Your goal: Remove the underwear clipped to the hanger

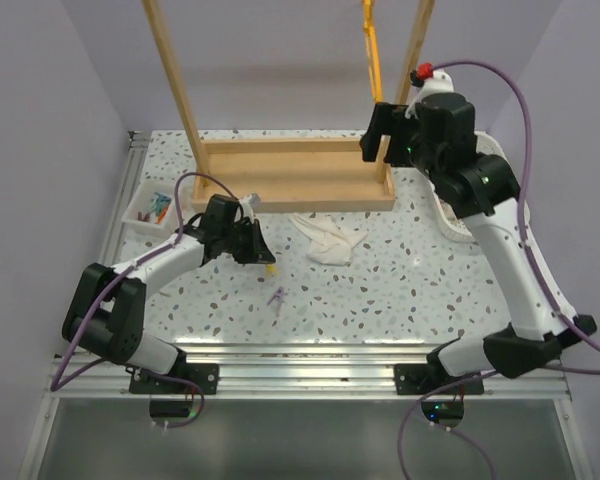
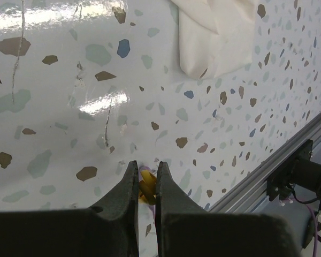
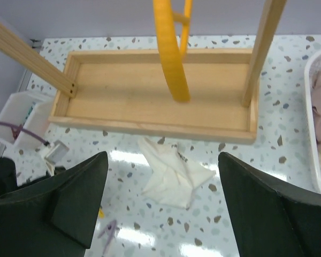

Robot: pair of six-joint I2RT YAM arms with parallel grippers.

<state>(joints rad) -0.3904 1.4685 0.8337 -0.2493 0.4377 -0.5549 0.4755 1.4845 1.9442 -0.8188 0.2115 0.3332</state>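
**Inspector A:** Well, where do we stand on the removal?

**Inspector B:** We find the underwear [image 1: 327, 240] off the hanger [image 1: 372, 50]. It lies crumpled on the table [image 1: 410, 290], just in front of the base tray of the wooden rack [image 1: 290, 185], and touches neither arm. The hanger hangs from the rack, bare as far as we can see. Its upper part runs out of view, so we cannot vouch for that portion.

**Inspector A:** And the grippers?

**Inspector B:** The right gripper [image 3: 163, 158] is raised beside the hanger, jaws spread wide and holding nothing. The hanger's lower end shows above the gap, apart from both fingers. The left gripper [image 2: 145, 167] sits low over the table, apart from the garment. Its jaws are all but closed, with a small yellow piece [image 2: 145, 190] pinched between the tips. We take it for a clip, though it is too small to confirm. A purple clip [image 1: 277, 300] lies loose on the table nearby.

**Inspector A:** What remains, in our judgement?

**Inspector B:** Little. The main step reads as done. We judge that only setting down the yellow piece and drawing both arms clear is left.
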